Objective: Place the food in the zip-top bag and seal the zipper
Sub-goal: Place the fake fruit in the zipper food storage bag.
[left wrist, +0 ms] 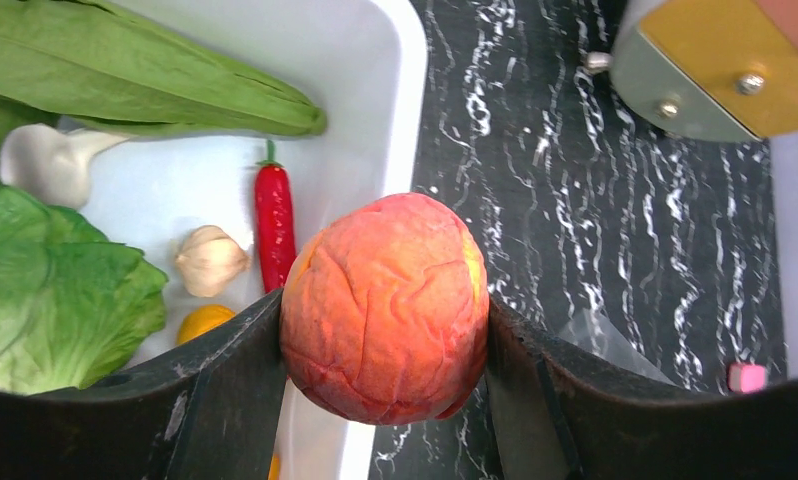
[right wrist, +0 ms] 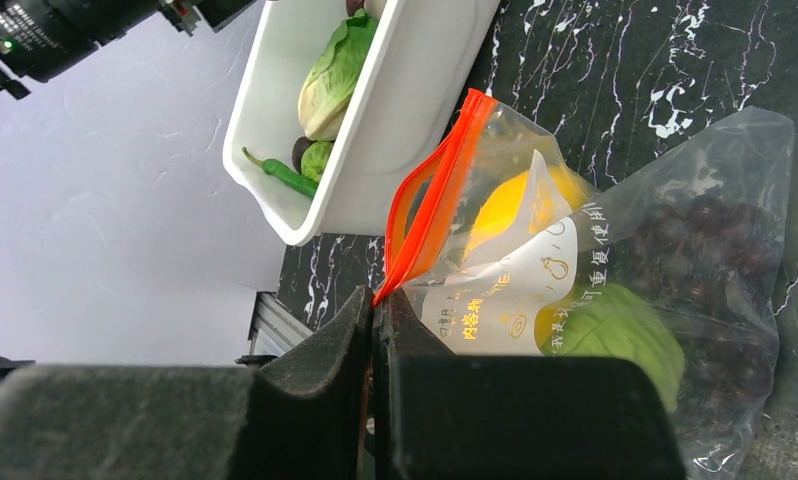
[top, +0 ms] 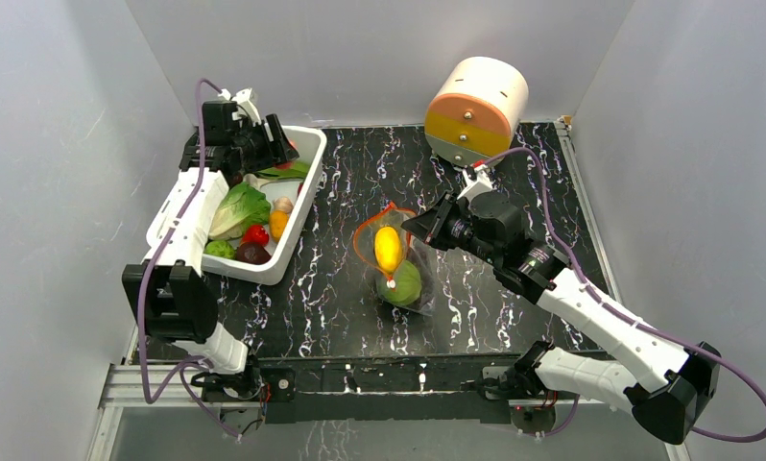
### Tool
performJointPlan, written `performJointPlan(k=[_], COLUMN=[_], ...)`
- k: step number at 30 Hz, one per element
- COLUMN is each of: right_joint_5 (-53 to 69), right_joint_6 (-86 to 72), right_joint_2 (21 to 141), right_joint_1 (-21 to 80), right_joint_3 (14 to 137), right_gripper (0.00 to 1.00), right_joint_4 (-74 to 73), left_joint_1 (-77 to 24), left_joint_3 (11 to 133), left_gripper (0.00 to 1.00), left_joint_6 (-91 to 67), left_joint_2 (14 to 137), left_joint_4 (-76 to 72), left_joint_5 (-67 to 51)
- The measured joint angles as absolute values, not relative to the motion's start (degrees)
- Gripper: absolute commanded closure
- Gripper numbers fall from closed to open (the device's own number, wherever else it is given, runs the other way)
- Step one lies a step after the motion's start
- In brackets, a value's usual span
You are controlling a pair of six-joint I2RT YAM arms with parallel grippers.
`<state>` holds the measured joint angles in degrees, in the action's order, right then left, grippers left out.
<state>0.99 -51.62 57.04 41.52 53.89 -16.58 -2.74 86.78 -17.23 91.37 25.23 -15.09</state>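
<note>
My left gripper [left wrist: 383,305] is shut on an orange-peach fruit [left wrist: 385,300] and holds it above the right rim of the white bin; in the top view this gripper [top: 269,146] is over the bin's far end. The clear zip-top bag [top: 403,279] lies mid-table with its mouth open. It holds a yellow oval fruit [top: 387,248], a green cabbage [top: 401,285] and dark grapes [right wrist: 715,240]. My right gripper [right wrist: 375,305] is shut on one end of the orange-red zipper strip [right wrist: 437,190] and holds the mouth up. In the top view the right gripper [top: 413,225] is at the bag's right side.
The white bin [top: 307,206] at the left holds lettuce [top: 237,209], a red chili [left wrist: 273,225], garlic [left wrist: 209,260] and other toy produce. A round orange, yellow and grey drum [top: 475,110] stands at the back. Grey walls close both sides.
</note>
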Motion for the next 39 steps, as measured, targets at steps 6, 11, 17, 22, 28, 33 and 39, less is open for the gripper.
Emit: performJointPlan(k=[6,11,17,22,28,33,39], right_joint_5=[0.75,0.75,0.45,0.32,-0.16,-0.16,1.34], right_joint_6=[-51.99,-52.69,-52.93,-53.08,-53.8,-54.13,-53.98], right_joint_2=[57.17,57.34,57.34,57.34,55.96,55.88,55.88], right_joint_1=[41.52,41.52,41.52,41.52,41.52,41.52,41.52], right_joint_3=[53.91,53.91,53.91,53.91,52.07,51.86,51.09], right_gripper=[1.0,1.0,1.0,1.0,1.0,1.0,1.0], right_joint_4=[-16.58,-16.53,-16.49,-16.4,-13.47,-12.62,-9.76], left_joint_1=[-3.05,-5.65,-11.92,-16.34,-20.1,-23.64,-29.08], left_joint_3=[86.39,84.64,81.1,74.76,65.54,58.46,57.28], left_gripper=[0.58,0.59,0.59,0.58,0.55,0.55,0.55], left_joint_6=[-16.91,-16.93,-17.61,-19.46,-25.58,-32.34,-34.89], left_joint_2=[88.38,85.25,82.52,79.07,73.84,72.42,74.91], left_joint_4=[26.76,27.07,26.24,23.94,15.4,6.2,1.19], left_joint_5=[-22.04,-28.73,-38.13,-44.53,-51.07,-53.78,-52.69])
